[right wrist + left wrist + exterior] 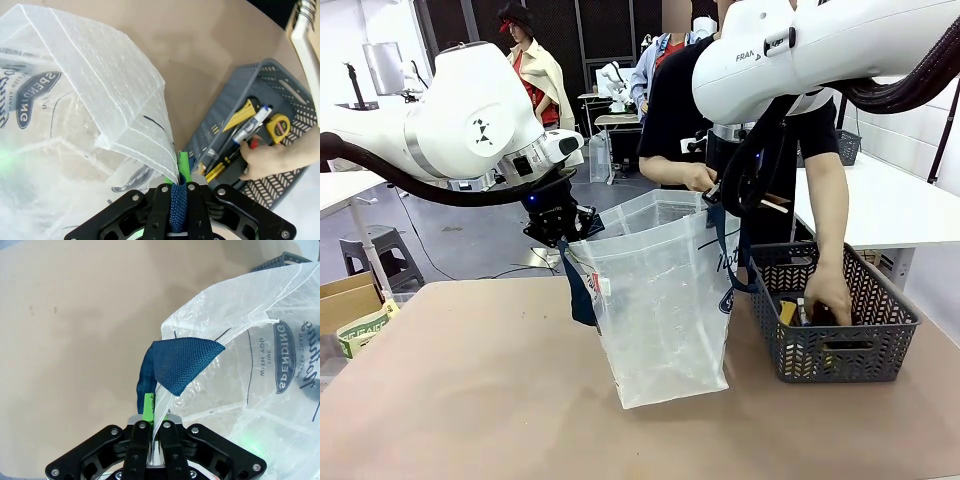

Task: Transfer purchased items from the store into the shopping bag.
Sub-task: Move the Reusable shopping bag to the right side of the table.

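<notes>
Front: left gripper pinched shopping bag rim; opposite grip hidden behind black cables.
Left wrist: navy strap pressed between pads, bag mouth just ahead.
Right wrist: right gripper clamped on strap; purchased items in basket beside it, part-hidden under person's hand.

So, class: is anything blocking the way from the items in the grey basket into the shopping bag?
Nothing visible. The robot's left hand and right hand hold the shopping bag open by its straps, beside the basket where the person's hand reaches the items.
</notes>
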